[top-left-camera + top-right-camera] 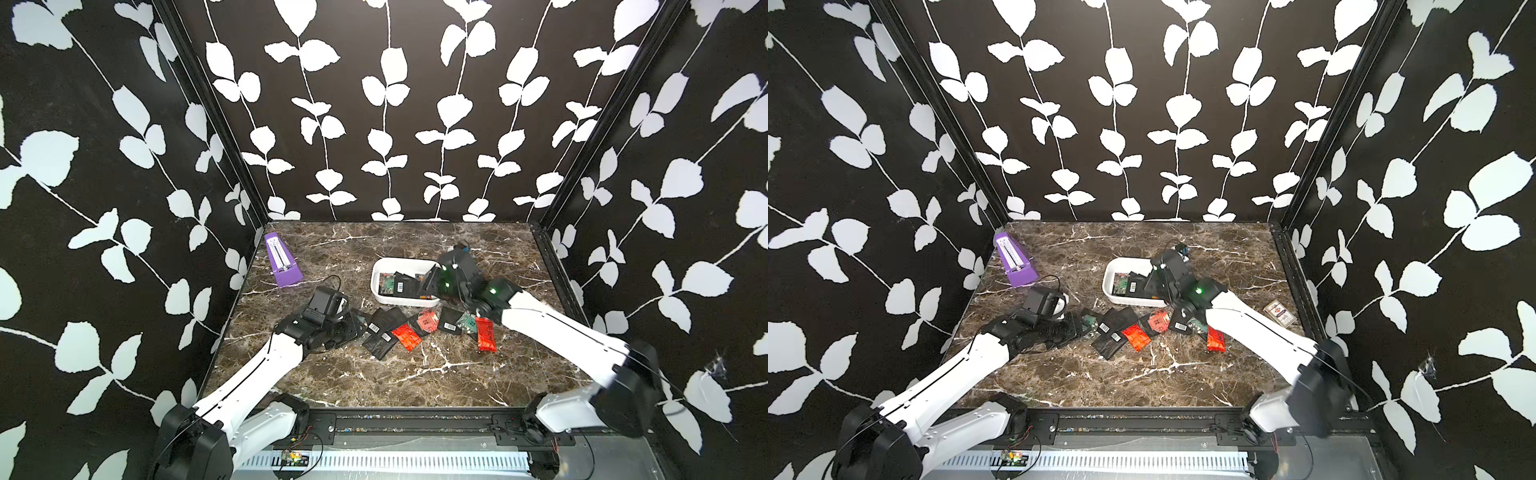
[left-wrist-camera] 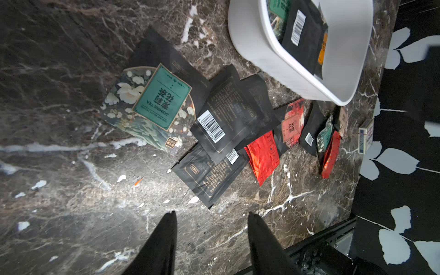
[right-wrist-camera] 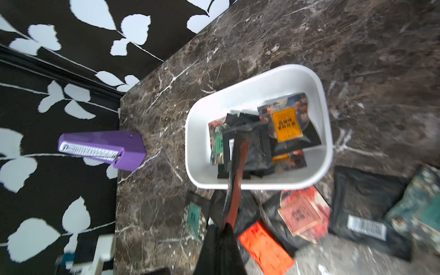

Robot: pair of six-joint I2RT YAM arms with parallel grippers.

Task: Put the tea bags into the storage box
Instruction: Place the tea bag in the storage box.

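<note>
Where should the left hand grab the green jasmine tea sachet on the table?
Probably its free edge over bare marble, approached from the side of the left hand: the jasmine tea sachet lies flat, and its far edge is overlapped by a black barcoded sachet.

Tabletop [image 1: 415, 374]: dark brown marble, white and tan veining. Walls [image 1: 104, 195]: black, printed with white leaves on thin white stems. Storage box [image 1: 377, 286]: plain white. Tea bags [image 2: 223, 119]: mostly matt black with white barcode labels and fine gold print; also a red foil sachet [image 2: 263, 156], a salmon-label sachet [image 2: 291, 126], a teal-label sachet [image 2: 162, 95] with cream flowers, and an orange-label sachet [image 3: 287, 123] on dark floral ground. Metronome [image 1: 282, 262], far left corner: purple, silver-white scale. Card pack [image 1: 1280, 312], right edge: white, red print. Arms [image 1: 257, 374]: white shells, black joints.
</note>
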